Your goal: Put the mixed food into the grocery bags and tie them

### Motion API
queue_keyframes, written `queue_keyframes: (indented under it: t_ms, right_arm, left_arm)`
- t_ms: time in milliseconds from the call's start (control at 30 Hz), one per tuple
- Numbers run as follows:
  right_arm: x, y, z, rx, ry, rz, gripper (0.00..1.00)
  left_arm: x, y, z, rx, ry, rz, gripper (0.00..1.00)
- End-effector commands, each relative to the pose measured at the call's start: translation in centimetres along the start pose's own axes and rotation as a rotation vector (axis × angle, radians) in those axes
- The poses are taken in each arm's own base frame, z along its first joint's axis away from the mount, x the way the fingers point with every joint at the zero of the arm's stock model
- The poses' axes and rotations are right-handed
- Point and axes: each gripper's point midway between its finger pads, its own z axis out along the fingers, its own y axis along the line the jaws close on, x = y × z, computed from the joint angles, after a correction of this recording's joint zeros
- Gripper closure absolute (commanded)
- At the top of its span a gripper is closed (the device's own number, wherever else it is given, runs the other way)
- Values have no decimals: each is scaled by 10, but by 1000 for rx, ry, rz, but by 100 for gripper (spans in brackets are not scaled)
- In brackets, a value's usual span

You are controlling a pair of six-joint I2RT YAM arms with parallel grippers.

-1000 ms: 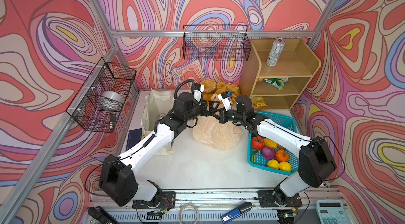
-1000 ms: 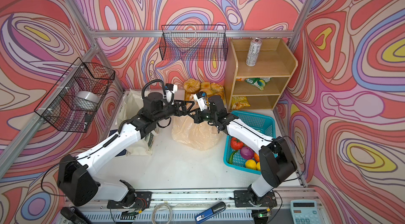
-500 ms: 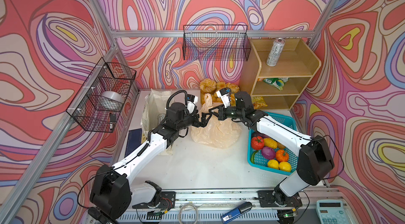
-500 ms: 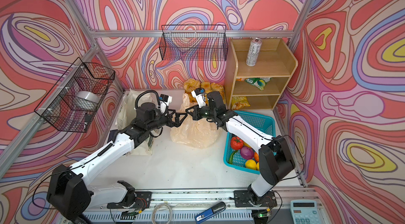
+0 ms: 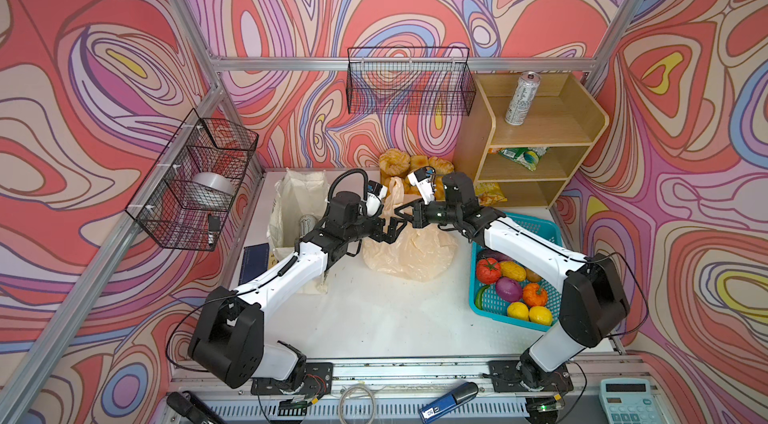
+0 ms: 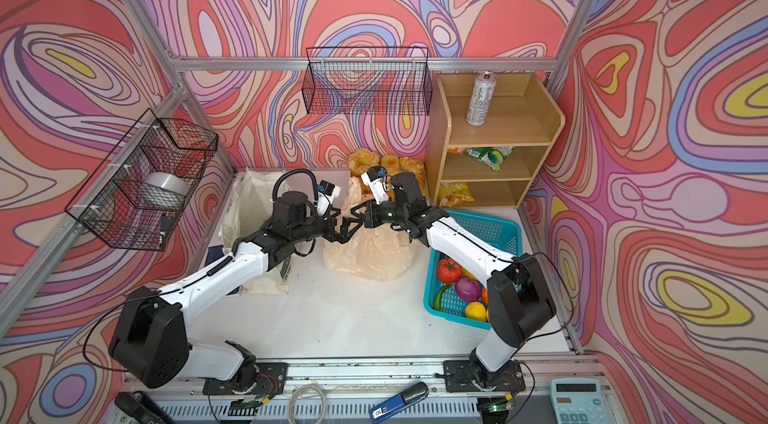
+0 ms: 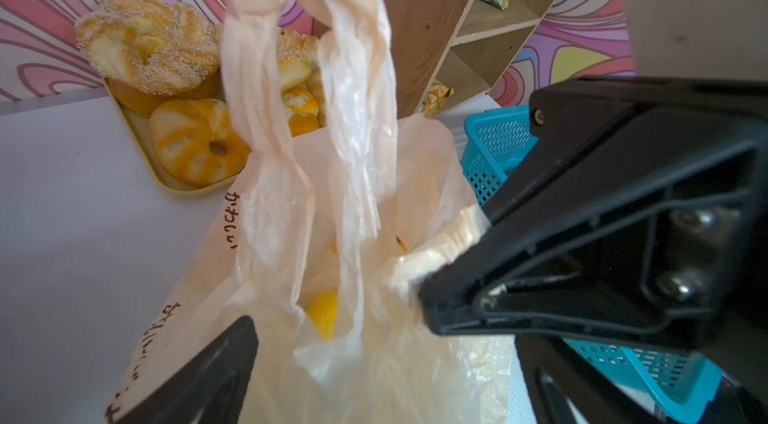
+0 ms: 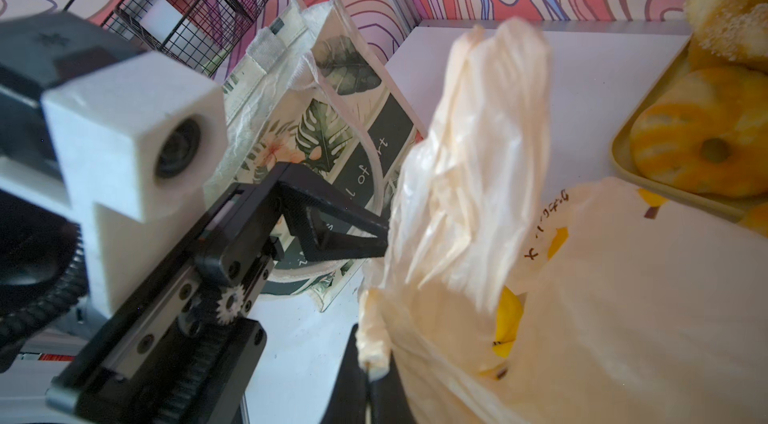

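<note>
Reading from the left: the cloth tote (image 5: 291, 202) stands on the counter (image 5: 374, 318) with a can (image 5: 305, 222) inside; the left hand (image 5: 392, 230), jaws wide and empty, sits beside the plastic bag (image 5: 411, 253) mid-counter; the right hand (image 7: 428, 301) pinches one twisted handle (image 7: 432, 260). Risk: the free handle loop (image 7: 266, 81) may slump past the open jaws, spoiling the knot.
</note>
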Motion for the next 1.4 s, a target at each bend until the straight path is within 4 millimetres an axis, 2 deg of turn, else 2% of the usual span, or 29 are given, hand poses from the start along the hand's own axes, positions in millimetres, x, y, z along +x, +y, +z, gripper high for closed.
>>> queue_keyframes:
  t_ms: [0, 133, 500, 633, 800, 867, 967, 1067, 1167, 1367]
  right_arm:
    - [-10, 5, 1, -30, -11, 4, 100]
    - [-13, 7, 2, -40, -19, 16, 100]
    - [-15, 10, 3, -67, -30, 52, 100]
    - [-16, 11, 3, -73, -33, 60, 100]
    - [-17, 13, 2, -76, -34, 70, 99]
    - [-18, 14, 1, -78, -36, 71, 97]
    - [-21, 16, -1, -79, -40, 72, 86]
    - [-29, 21, -6, -78, -55, 62, 60]
    - [-43, 24, -21, -66, -94, 59, 45]
    - [-78, 8, -74, -3, -205, 85, 37]
  left_arm:
    - [-22, -21, 6, 104, -54, 66, 0]
    - [-25, -30, 11, 142, -69, 70, 8]
    - [-29, -26, 16, 142, -158, -11, 29]
    - [-30, -27, 19, 149, -168, -21, 43]
    - [-30, -26, 21, 149, -174, -27, 66]
    - [-30, -26, 22, 149, -176, -29, 71]
    - [-28, -25, 23, 149, -174, -31, 82]
    - [-28, -25, 22, 150, -174, -31, 88]
    - [-26, -25, 22, 145, -171, -25, 90]
    - [-29, -26, 16, 138, -202, 15, 91]
